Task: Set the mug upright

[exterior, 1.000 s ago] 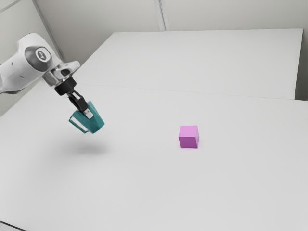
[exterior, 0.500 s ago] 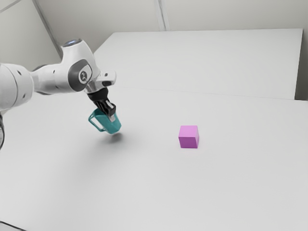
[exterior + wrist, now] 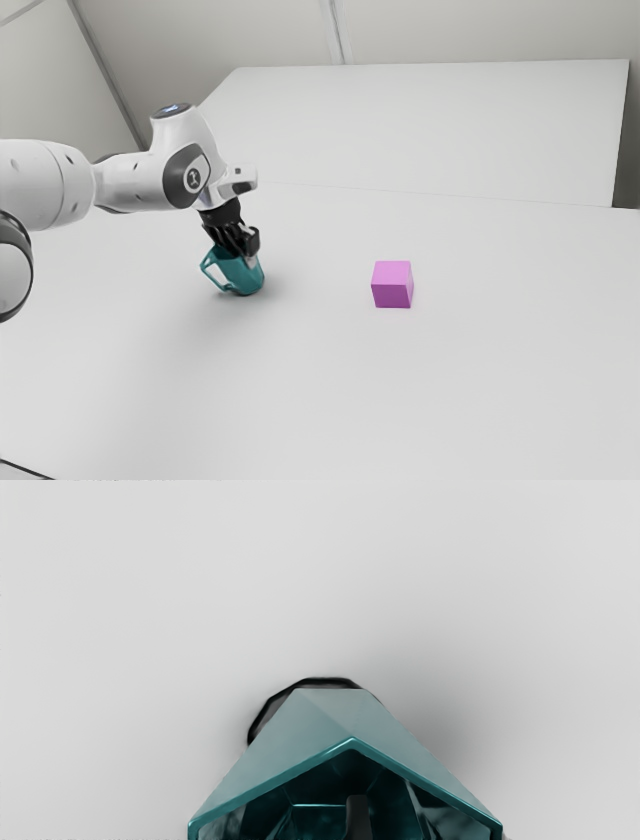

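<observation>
At the exterior view's left the arm reaches in; next comes the handle, on the arm's side of the teal mug. The mug leans, mouth up, low at the table, base toward the exterior view's right; whether they touch, I cannot tell. The gripper pinches its wall, one finger inside. Best to level the base gently and seat it flat before loosening. Well apart, farther right, sits a pink cube.

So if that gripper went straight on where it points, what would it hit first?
The tabletop, most likely, under the teal mug in the gripper; whether the mug touches it, I can't tell.
</observation>
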Robot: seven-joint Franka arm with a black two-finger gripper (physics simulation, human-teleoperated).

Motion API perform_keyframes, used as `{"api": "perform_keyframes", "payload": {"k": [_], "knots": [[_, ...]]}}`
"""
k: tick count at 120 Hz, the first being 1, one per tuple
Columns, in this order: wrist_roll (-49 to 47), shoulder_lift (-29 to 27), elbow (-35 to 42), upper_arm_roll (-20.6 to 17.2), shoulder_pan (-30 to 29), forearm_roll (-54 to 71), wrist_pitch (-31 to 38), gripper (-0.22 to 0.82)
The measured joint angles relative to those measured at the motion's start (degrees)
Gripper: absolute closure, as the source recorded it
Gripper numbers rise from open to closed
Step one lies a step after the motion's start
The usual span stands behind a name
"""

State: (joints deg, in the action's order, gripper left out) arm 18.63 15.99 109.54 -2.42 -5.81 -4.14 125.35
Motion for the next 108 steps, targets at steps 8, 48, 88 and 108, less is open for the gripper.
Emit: {"api": "perform_keyframes", "payload": {"k": [8,48,88,108], "knots": [[-0.70,-0.99,0.00,-0.03,0.00,-0.03,-0.13,0.33],[-3.07,-8.70,-9.32,-0.06,0.00,-0.83,-11.08,0.07],[-4.51,-15.30,-16.10,-0.01,0.11,-0.69,-25.49,0.01],[-4.95,-15.36,-16.26,0.02,0.30,-0.82,-27.82,0.01]]}}
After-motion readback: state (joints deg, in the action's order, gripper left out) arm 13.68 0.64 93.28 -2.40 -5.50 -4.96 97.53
